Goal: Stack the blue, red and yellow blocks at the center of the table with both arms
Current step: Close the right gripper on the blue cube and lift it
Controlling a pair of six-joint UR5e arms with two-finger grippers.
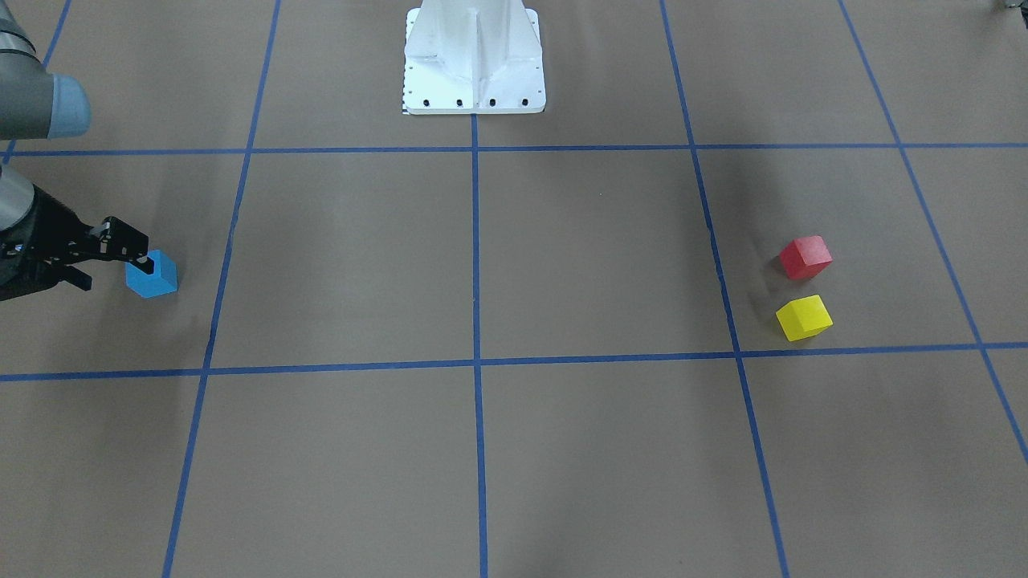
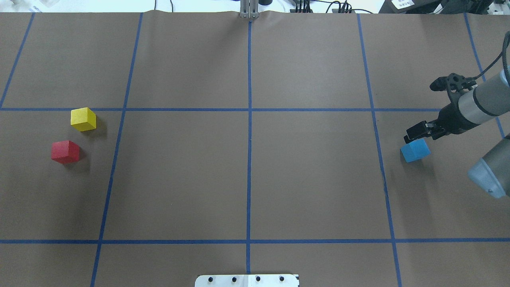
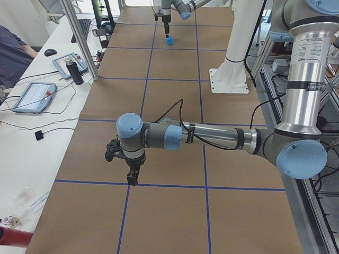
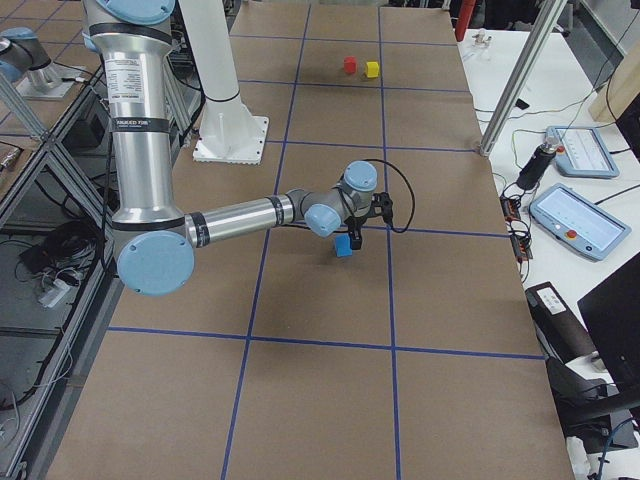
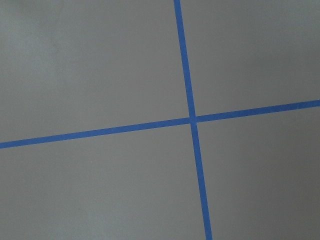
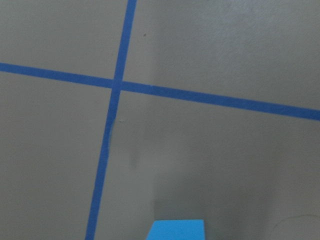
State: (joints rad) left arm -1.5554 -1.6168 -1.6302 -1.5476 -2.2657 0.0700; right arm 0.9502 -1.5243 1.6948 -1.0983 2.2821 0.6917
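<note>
1. Table (image 2: 179, 179): brown, ruled by blue tape; its far edges are cut off in most views.
2. Left arm (image 3: 212, 138): stretched high over the table, seen only from the left side.
3. Right arm (image 4: 240, 215): reaches to the table's right end; cut by the frame edge overhead and in front.
4. White pedestal (image 1: 474, 56): top cropped.
5. Left gripper (image 3: 132, 177): hangs pointing down over bare table; too small to tell how its jaws stand.
6. Right gripper (image 2: 419, 135): directly over the blue block; jaws appear parted, gripping nothing. One fingertip overlaps the block's top from the front, contact unclear.
7. Blue block (image 2: 415, 150): on the table at the right end, cut by the right wrist view's bottom edge.
8. Yellow block (image 2: 83, 119) and red block (image 2: 65, 152): near each other, apart, at the left end.
</note>
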